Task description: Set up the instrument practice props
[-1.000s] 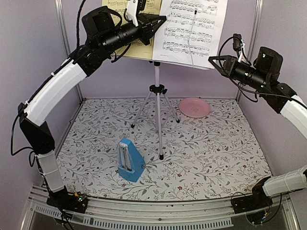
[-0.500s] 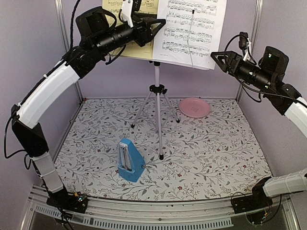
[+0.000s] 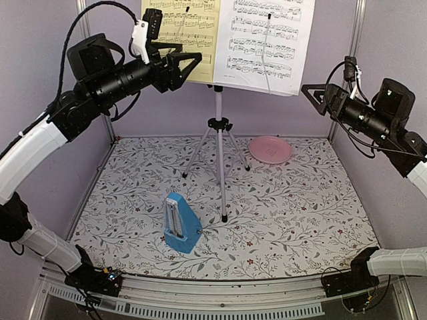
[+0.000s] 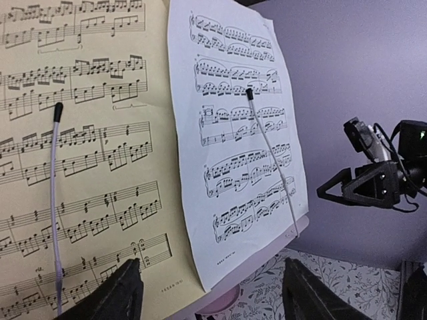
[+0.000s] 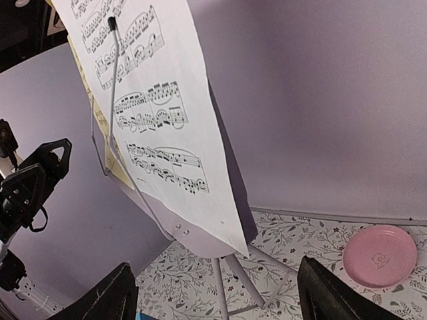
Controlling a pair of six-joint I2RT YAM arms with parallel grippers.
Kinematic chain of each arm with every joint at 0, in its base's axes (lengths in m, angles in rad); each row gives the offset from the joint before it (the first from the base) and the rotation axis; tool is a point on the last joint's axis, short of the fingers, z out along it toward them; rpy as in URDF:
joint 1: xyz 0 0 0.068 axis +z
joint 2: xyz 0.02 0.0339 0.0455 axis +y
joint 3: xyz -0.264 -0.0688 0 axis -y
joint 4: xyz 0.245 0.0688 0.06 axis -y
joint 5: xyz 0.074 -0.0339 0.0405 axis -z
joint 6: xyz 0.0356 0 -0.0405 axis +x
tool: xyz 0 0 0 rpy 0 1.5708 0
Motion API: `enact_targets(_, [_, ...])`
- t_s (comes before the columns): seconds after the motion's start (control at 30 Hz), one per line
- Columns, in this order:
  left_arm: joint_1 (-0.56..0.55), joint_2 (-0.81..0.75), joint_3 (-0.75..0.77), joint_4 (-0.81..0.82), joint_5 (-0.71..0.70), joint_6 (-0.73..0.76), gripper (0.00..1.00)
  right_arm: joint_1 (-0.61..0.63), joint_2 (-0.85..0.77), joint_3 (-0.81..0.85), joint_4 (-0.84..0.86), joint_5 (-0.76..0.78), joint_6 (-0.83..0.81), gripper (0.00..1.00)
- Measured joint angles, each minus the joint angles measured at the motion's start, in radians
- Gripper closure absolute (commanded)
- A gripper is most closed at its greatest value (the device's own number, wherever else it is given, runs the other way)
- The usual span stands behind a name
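The music stand (image 3: 218, 153) rises on silver tripod legs at the back of the table. A yellow sheet (image 3: 190, 33) and a white sheet (image 3: 267, 40) rest side by side on its desk, each under a thin wire holder. The blue metronome (image 3: 180, 223) stands upright in front of the stand. My left gripper (image 3: 189, 69) hovers open in front of the yellow sheet (image 4: 87, 167), holding nothing. Off to the right of the white sheet (image 5: 160, 120), my right gripper (image 3: 313, 97) is open and clear of the paper.
A pink round plate (image 3: 270, 149) lies on the floral tablecloth at the back right, next to a tripod leg. Purple walls and metal frame posts (image 3: 90, 40) close in the back and sides.
Both grippers have opened and backed away from the sheets: the left arm swung left and lower, the right arm drew off to the right. The sheets stay on the stand.
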State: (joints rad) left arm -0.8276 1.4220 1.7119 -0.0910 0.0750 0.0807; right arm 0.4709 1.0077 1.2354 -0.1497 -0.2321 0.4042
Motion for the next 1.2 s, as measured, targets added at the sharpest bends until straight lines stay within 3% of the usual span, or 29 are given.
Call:
enact_targets(0.33, [-0.003, -0.155, -0.229, -0.194, -0.122, -0.243, 0.2, 0.005, -0.067, -0.279, -0.002, -0.085, 0.035, 0.14])
enact_targets(0.63, [-0.03, -0.345, -0.577, -0.396, -0.134, -0.497, 0.13, 0.18, 0.035, -0.386, 0.09, -0.096, 0.078, 0.13])
enact_targets(0.83, [-0.037, -0.496, -0.721, -0.446, -0.156, -0.608, 0.11, 0.345, 0.199, -0.333, 0.113, -0.06, 0.09, 0.0])
enact_targets(1.0, [-0.032, -0.611, -0.77, -0.476, -0.214, -0.684, 0.09, 0.525, 0.365, -0.183, 0.092, 0.018, 0.085, 0.01])
enact_targets(1.2, [-0.025, -0.631, -0.79, -0.492, -0.231, -0.73, 0.09, 0.658, 0.553, 0.026, 0.088, 0.066, 0.062, 0.01])
